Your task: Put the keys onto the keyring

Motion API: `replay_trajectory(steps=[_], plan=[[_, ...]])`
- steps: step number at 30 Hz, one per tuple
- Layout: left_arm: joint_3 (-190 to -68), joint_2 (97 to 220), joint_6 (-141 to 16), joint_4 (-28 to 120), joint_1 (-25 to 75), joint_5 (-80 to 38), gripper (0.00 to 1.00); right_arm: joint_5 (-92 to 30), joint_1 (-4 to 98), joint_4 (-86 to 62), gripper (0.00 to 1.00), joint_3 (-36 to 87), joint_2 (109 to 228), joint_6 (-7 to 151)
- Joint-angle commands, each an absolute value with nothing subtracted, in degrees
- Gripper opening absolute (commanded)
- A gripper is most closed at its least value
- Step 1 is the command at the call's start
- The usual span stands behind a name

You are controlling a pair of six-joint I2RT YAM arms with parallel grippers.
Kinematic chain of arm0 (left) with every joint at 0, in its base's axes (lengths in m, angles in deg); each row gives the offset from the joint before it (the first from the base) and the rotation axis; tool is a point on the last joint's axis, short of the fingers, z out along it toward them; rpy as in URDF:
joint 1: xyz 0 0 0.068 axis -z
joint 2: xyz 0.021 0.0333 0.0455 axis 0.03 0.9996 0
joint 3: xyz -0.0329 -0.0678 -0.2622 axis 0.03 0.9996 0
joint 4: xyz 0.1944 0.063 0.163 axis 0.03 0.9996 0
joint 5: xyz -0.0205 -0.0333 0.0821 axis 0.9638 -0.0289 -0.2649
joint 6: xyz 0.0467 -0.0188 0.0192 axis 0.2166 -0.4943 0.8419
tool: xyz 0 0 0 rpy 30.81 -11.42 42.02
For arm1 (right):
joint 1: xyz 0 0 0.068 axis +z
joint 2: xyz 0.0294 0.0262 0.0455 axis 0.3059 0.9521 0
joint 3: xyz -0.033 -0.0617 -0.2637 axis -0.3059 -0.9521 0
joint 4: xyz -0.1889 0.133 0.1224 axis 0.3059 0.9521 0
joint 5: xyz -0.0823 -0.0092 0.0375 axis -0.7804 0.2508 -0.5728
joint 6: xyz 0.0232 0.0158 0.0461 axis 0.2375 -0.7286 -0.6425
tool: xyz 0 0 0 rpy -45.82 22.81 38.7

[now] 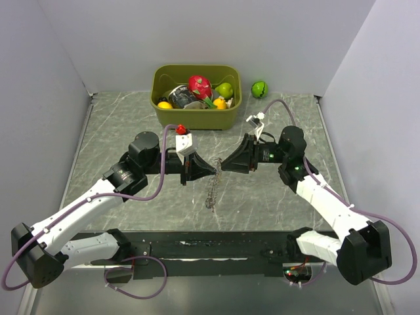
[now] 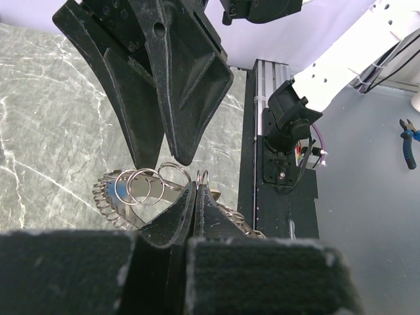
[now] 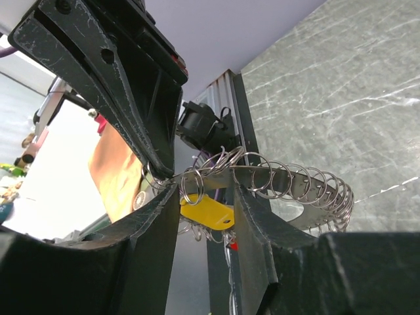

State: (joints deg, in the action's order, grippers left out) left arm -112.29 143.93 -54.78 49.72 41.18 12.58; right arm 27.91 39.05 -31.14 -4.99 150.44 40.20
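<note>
The keyring point(image 3: 295, 187), a dark-grey metal band strung with many small wire loops, hangs above the table point(image 1: 125, 125) at mid-table, between the 2 grippers, whose tips meet there. From the top camera it shows as a chain-like strand point(image 1: 211, 190) trailing from the fingertips toward the near edge.

The left gripper point(image 2: 198, 195) has its jaws pressed together on the ring's rim, with no gap between them. Just beside that grip, 3 bright split rings point(image 2: 146, 186) overlap on the band.

The right gripper point(image 3: 205, 191) faces it from the other side with its jaws apart, straddling the band. In the gap between its fingers point(image 3: 164, 216) sits 1 of the keys, the yellow-headed one point(image 3: 207, 211), hung from a split ring. I cannot tell whether the pads touch it. The other keys cannot be made out clearly.

The left gripper's black fingers crowd the upper left of the right wrist view and hide part of the band.

At the back of the table stands an olive-green bin point(image 1: 197, 119) holding toy fruits, a red one point(image 1: 200, 85) on top. A green ball point(image 1: 260, 88) lies just right of it. Blue-handled pliers point(image 2: 407, 141) lie off the table.
</note>
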Motion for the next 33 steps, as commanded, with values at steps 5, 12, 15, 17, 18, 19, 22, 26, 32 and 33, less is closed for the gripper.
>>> replay_trajectory(steps=[5, 12, 15, 17, 18, 19, 22, 26, 32, 33], plan=[[-113.2, 142.3, -55.4, 45.4, 41.4, 13.4, 0.01, 31.2, 39.9, -37.0, 0.43, -4.4, 151.4, 37.8], [-113.2, 142.8, -55.5, 45.1, 41.4, 13.6, 0.01, 33.2, 40.2, -40.1, 0.33, -4.7, 151.8, 35.6], [-113.0, 142.6, -55.5, 45.2, 41.4, 13.5, 0.01, 33.7, 40.3, -40.7, 0.19, -4.7, 152.2, 35.1], [-112.9, 142.4, -55.5, 45.2, 41.4, 13.3, 0.01, 33.9, 40.4, -41.1, 0.11, -4.7, 152.4, 34.8], [-112.7, 142.2, -55.6, 45.1, 41.3, 13.3, 0.01, 33.8, 40.4, -41.0, 0.08, -4.6, 152.4, 34.9], [-112.7, 142.1, -55.6, 45.1, 41.3, 13.2, 0.01, 33.8, 40.3, -40.7, 0.0, -4.5, 152.7, 35.1], [-112.6, 141.9, -55.6, 45.2, 41.4, 12.9, 0.01, 32.7, 40.4, -39.8, 0.0, -4.5, 152.3, 36.7], [-112.2, 141.5, -55.5, 45.7, 41.3, 12.5, 0.01, 30.3, 40.3, -35.9, 0.0, -3.4, 151.6, 40.5], [-112.2, 141.3, -54.0, 47.8, 41.5, 12.8, 0.14, 27.1, 40.2, -35.7, 0.0, -2.5, 152.1, 42.3], [-111.8, 141.0, -53.9, 47.8, 41.4, 12.9, 0.17, 26.8, 40.3, -35.7, 0.0, -2.4, 152.1, 42.5]])
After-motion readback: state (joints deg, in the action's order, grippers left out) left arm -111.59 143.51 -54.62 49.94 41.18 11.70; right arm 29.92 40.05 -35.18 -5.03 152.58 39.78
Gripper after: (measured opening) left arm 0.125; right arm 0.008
